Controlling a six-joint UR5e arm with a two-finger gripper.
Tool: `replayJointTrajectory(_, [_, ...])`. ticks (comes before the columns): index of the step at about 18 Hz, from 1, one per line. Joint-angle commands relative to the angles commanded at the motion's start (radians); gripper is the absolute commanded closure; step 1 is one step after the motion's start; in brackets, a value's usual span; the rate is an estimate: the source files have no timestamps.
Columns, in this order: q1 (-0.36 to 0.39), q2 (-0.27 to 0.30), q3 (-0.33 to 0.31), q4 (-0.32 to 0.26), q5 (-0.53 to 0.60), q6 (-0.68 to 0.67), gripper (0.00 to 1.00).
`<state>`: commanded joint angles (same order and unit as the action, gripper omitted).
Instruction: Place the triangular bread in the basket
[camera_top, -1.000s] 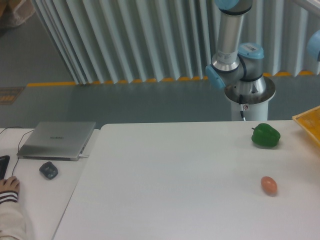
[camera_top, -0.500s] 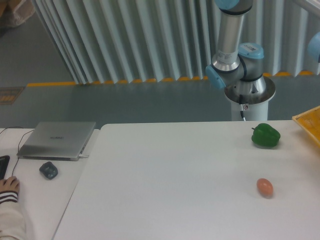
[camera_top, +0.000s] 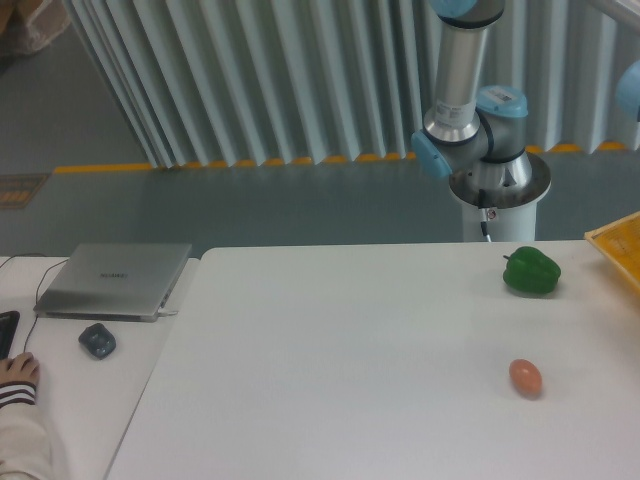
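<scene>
Glossy green bell pepper (camera_top: 531, 271), reddish-brown egg (camera_top: 525, 377), yellow-orange grid-textured basket (camera_top: 618, 247), silver laptop (camera_top: 113, 279), white table (camera_top: 350, 360).

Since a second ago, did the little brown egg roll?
Yes. The egg rolled a little left and toward the camera, ending farther from the green pepper, which stayed put.

You are looking at a table (camera_top: 350, 350) filling the lower frame. A pepper (camera_top: 531, 271) is sitting at its upper right, an egg (camera_top: 525, 377) lying below it, well apart. The basket (camera_top: 617, 246) is poking in at the right edge. The arm's base (camera_top: 497, 195) is standing behind the table. At lower left, a laptop (camera_top: 112, 279) is lying above a mouse (camera_top: 97, 340)
</scene>
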<state>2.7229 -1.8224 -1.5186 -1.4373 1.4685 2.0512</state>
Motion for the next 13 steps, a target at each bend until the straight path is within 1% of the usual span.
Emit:
replayJointTrajectory(2, [-0.011,0.002,-0.002,0.003,-0.036,-0.031,0.00])
replayJointTrajectory(6, [-0.031,0.003,0.002,0.003,-0.036,-0.092,0.00])
replayJointTrajectory(7, [-0.047,0.003,0.008,0.003,-0.036,-0.126,0.00])
replayJointTrajectory(8, [-0.081,0.003,0.008,0.005,-0.033,-0.176,0.00])
replayJointTrajectory(10, [-0.124,0.003,0.008,0.024,-0.028,-0.233,0.00])
replayJointTrajectory(11, [-0.138,0.002,0.006,0.041,-0.027,-0.249,0.00])
replayJointTrajectory(13, [-0.150,0.000,0.005,0.049,-0.020,-0.258,0.00])
